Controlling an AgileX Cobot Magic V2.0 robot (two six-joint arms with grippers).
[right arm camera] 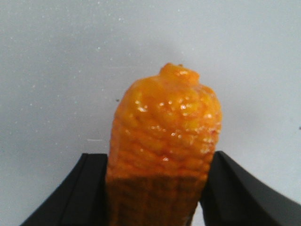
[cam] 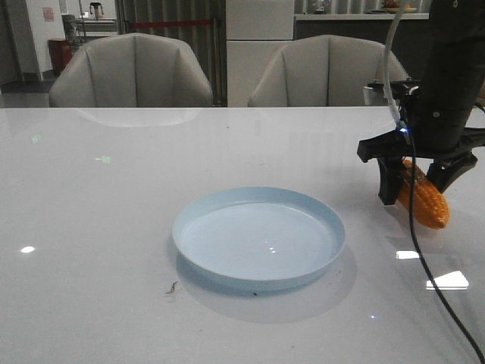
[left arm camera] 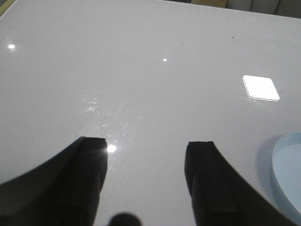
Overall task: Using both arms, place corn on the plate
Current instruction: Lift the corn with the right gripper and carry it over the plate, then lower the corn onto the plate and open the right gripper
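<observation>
The orange corn sits between the fingers of my right gripper at the table's right side, to the right of the plate. It is tilted, with its lower end toward the front. In the right wrist view the corn fills the gap, and both black fingers press its sides around my right gripper. I cannot tell whether the corn touches the table. The pale blue plate lies empty at the table's middle. My left gripper is open and empty over bare table, with the plate's rim only showing at the left wrist view's right edge. The left arm is out of the front view.
The white glossy table shows bright light reflections. Two grey chairs stand behind its far edge. The right arm's black cable hangs down to the table's front right. A small dark speck lies at the plate's front left.
</observation>
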